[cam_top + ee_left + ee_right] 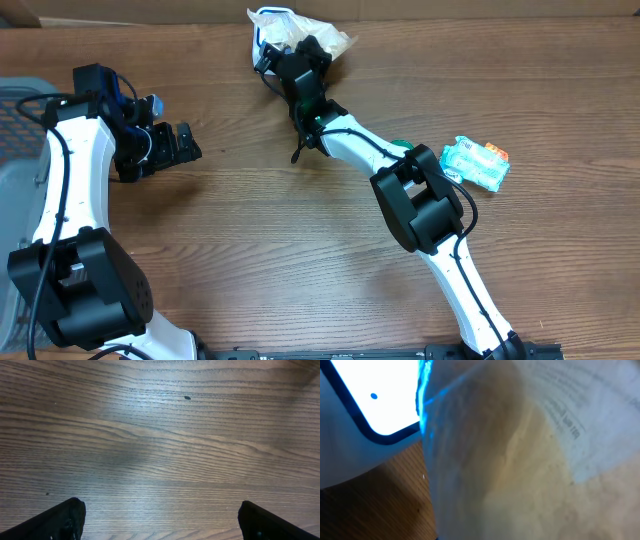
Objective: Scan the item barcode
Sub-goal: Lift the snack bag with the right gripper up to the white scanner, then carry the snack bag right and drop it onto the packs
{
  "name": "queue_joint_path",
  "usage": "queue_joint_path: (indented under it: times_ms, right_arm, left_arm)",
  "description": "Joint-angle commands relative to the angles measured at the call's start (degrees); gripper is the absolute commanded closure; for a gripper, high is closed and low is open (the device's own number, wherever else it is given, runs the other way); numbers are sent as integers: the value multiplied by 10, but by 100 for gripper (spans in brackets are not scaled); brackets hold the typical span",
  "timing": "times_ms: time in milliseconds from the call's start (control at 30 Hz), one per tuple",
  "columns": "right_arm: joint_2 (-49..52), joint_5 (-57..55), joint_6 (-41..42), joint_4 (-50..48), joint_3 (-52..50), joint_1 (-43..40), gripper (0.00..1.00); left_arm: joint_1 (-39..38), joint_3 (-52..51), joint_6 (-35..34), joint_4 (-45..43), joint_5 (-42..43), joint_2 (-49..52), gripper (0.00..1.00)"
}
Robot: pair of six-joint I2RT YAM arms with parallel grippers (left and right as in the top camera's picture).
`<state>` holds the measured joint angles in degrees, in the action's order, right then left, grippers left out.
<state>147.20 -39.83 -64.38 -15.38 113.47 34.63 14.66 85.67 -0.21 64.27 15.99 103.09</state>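
overhead, we see the right claw [283, 50] reaching to the far middle of the bench [280, 260], where it sits in the plastic bag [328, 40], which we take to be the item. the claw is closed, and as far as we can judge it pinches a fold of the bag; its fingers are hidden in the film. from the right wrist, the bag [530, 460] fills nearly the whole picture, close against the lens, with faint grey print at the upper right and a white panel with a blue edge [365, 395] at the upper left. we can make out no barcode in either view.

the left claw [186, 142] hangs over the left part of the bench, well apart from the bag, jaws wide and holding nothing. its wrist view shows only bare wood between the fingertips [60, 520]. a small teal and orange packet [478, 163] lies to the right, and a grey basket [14, 120] sits at the left edge. we see a white scanner at the far edge, behind the bag.

we judge the task to be under way. the item seems to be taken hold of, and it is already held at the reader.
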Motion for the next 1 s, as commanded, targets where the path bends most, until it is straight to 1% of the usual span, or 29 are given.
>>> queue_joint_path:
  times_ms: [0, 167, 300, 467, 533, 700, 800, 967]
  right_arm:
    - [-1, 0, -7, -9, 6, 0, 96]
    - [-1, -25, -7, -9, 6, 0, 96]
    - [-1, -47, -53, -16, 6, 0, 96]
    - [-3, -73, -96, -72, 6, 0, 96]
    - [-10, -76, -110, -79, 6, 1, 96]
    - [-49, -77, -109, -78, 6, 8, 96]
    - [-91, -77, -81, -39, 6, 8, 96]
    - [-191, -74, 53, 120, 6, 8, 96]
  left_arm:
    - [0, 13, 4, -1, -1, -9, 0]
    - [0, 13, 4, -1, -1, -9, 1]
    - [0, 13, 4, -1, -1, -9, 0]
    - [0, 13, 4, -1, -1, -9, 0]
    - [0, 13, 4, 0, -1, -9, 0]
    - [0, 13, 4, -1, -1, -9, 0]
    - [-1, 13, 4, -1, -1, -9, 0]
    - [-1, 13, 4, 0, -1, -9, 0]
